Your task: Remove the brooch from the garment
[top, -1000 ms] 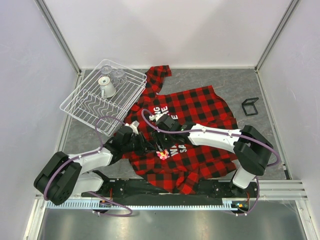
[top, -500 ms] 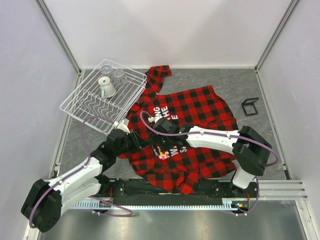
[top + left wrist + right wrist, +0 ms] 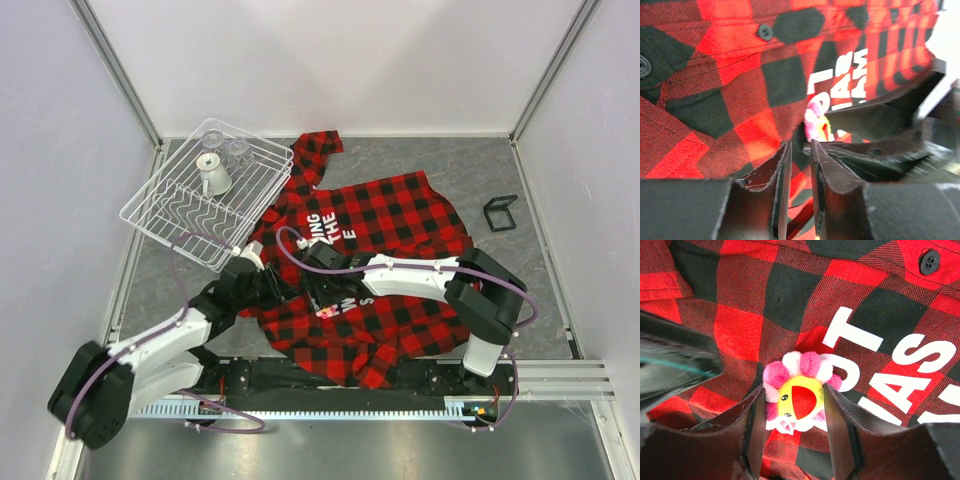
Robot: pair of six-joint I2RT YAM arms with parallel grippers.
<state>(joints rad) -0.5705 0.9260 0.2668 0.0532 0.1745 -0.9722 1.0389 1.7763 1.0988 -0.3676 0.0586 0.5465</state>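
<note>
Wire dish rack far left, cups inside. Left gripper down on plaid shirt, just left of flower brooch. Its fingers almost together; cannot tell if cloth pinched. Flower brooch sits on shirt front, beside white letters. Right gripper starts closing around it, one finger each side. Grab not done yet. Not off yet. Left to do: finish grab, pull free, lift away. Small black frame far right.
</note>
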